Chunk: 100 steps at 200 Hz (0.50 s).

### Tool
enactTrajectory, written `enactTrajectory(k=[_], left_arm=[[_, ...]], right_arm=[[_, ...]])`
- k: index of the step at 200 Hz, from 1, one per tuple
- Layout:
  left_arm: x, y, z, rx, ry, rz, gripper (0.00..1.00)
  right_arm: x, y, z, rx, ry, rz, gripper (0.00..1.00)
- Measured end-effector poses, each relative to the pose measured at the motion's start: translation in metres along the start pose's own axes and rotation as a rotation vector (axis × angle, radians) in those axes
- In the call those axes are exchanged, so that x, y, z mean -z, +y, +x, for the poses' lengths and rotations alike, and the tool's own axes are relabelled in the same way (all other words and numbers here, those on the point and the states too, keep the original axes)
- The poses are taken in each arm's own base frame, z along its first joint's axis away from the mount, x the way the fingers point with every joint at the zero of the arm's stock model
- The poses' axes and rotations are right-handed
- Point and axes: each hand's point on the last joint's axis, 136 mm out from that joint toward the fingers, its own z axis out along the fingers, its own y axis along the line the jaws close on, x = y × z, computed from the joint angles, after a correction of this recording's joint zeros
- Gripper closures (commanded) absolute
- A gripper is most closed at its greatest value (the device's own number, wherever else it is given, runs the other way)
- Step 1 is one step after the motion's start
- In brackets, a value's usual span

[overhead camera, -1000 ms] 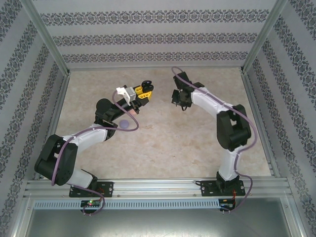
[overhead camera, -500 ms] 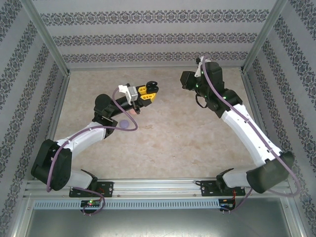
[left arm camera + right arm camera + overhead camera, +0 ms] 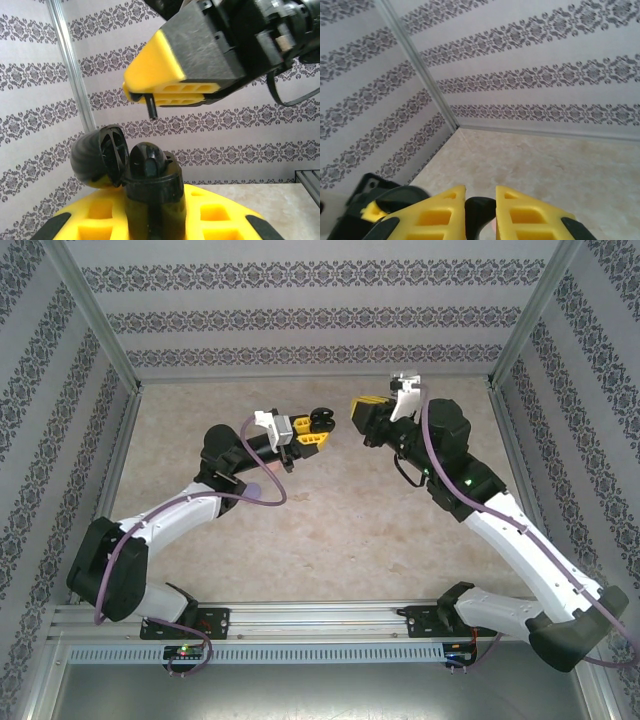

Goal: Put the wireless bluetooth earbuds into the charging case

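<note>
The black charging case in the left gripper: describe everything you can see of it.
The black charging case is small and looks like glossy plastic. It is held upright, clamped between the yellow fingers of the left gripper. Its rounded, ribbed lid is hinged open to the left in the left wrist view, baring the dark inside. Just above, not touching, the right gripper pinches a black earbud, stem pointing down.

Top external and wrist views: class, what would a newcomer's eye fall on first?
Two yellow-tipped end effectors face tip to tip above the far middle of the table. The left end effector grips an open black charging case, lid flipped back; close in front of its mouth the right end effector pinches a black earbud, stem toward the case.
</note>
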Motion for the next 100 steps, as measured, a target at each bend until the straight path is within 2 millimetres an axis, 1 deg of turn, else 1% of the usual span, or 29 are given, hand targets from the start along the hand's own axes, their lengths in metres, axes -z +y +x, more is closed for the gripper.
enactTrajectory(k=[24, 48, 71, 100], left_arm=[[-0.004, 0.002, 0.009, 0.018, 0.012, 0.001, 1.0], [-0.006, 0.003, 0.015, 0.03, 0.022, 0.001, 1.0], [-0.006, 0.003, 0.016, 0.033, 0.023, 0.002, 1.0], [-0.008, 0.0, 0.015, 0.034, 0.021, 0.008, 1.0]], right_arm=[[0.0, 0.01, 0.007, 0.026, 0.001, -0.042, 0.82], [0.0, 0.016, 0.01, 0.033, 0.003, -0.065, 0.82], [0.0, 0.021, 0.01, 0.037, 0.0, -0.083, 0.82], [-0.003, 0.028, 0.014, 0.041, 0.012, -0.108, 0.82]])
